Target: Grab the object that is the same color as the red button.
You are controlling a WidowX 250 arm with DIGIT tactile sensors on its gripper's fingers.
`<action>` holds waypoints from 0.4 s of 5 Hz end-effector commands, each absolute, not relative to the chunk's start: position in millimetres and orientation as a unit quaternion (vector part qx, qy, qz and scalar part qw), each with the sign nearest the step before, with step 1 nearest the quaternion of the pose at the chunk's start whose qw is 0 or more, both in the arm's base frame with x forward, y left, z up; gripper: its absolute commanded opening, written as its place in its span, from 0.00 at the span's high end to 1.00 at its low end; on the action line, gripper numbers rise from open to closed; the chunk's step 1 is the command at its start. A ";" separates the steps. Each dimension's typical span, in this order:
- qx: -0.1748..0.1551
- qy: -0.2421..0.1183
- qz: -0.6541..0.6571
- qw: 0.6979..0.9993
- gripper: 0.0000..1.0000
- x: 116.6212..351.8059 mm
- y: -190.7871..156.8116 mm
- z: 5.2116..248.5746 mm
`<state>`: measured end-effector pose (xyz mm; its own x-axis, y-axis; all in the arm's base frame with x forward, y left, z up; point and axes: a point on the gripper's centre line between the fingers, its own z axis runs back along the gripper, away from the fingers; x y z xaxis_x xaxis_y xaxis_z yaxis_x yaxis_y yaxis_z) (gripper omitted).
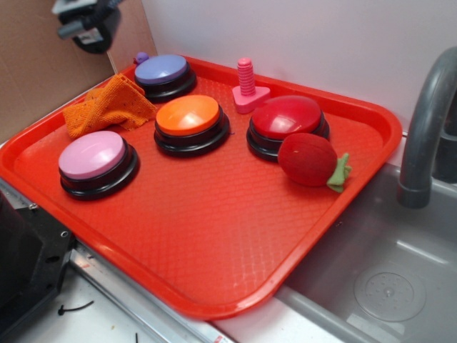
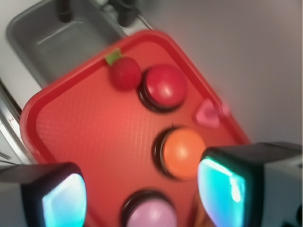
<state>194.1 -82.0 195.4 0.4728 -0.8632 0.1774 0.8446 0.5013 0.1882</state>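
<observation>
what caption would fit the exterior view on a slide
Red tray holding four buttons, with the plush strawberry beside the red button and the gripper raised at top left.

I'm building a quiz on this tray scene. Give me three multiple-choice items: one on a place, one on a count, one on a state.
1. Where is the plush strawberry?
A. Against the red button
B. On the orange cloth
C. In the sink

2. How many dome buttons sit on the tray?
A. Three
B. Four
C. Five

3. What is the gripper doing?
A. Holding the strawberry
B. Pressing a button
C. Open, holding nothing

Answers: 1 A, it touches the button's base. 2 B: purple, orange, pink, red. 3 C, the wrist view shows its fingers apart above the tray.
</observation>
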 end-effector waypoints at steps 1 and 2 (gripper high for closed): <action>-0.023 -0.127 -0.633 0.763 0.00 239.5 -114.5 169.8; -0.076 -0.122 -0.679 0.720 0.00 258.6 -132.7 138.9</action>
